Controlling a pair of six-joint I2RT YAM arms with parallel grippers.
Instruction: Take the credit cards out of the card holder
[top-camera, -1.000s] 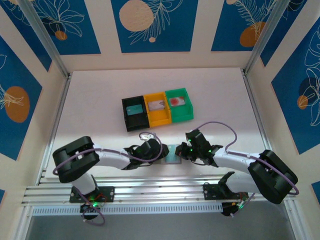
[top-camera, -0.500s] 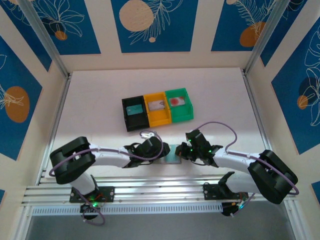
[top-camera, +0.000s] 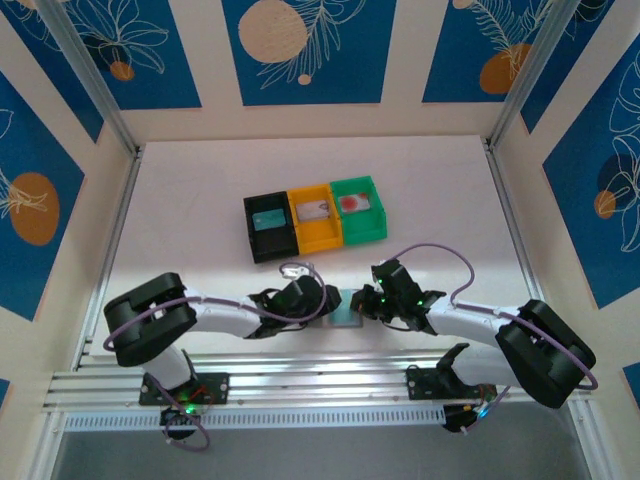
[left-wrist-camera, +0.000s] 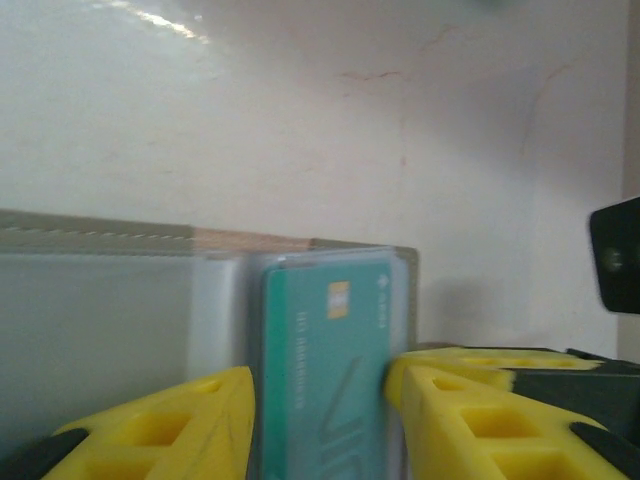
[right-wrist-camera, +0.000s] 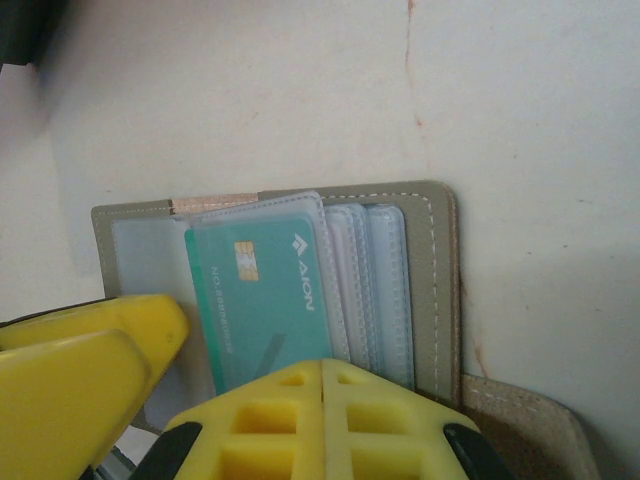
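Credit card, not yet pinched in left gripper, should slide straight from card holder; right gripper grip cannot be told.

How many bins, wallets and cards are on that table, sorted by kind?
Bins: 3, black bin, orange bin, green bin.
Wallet: 1.
Cards: 4, binned teal card, grey card, red-dot card, tucked teal card.
Total: 8.

Bright, even light; blurred wrist close-ups.
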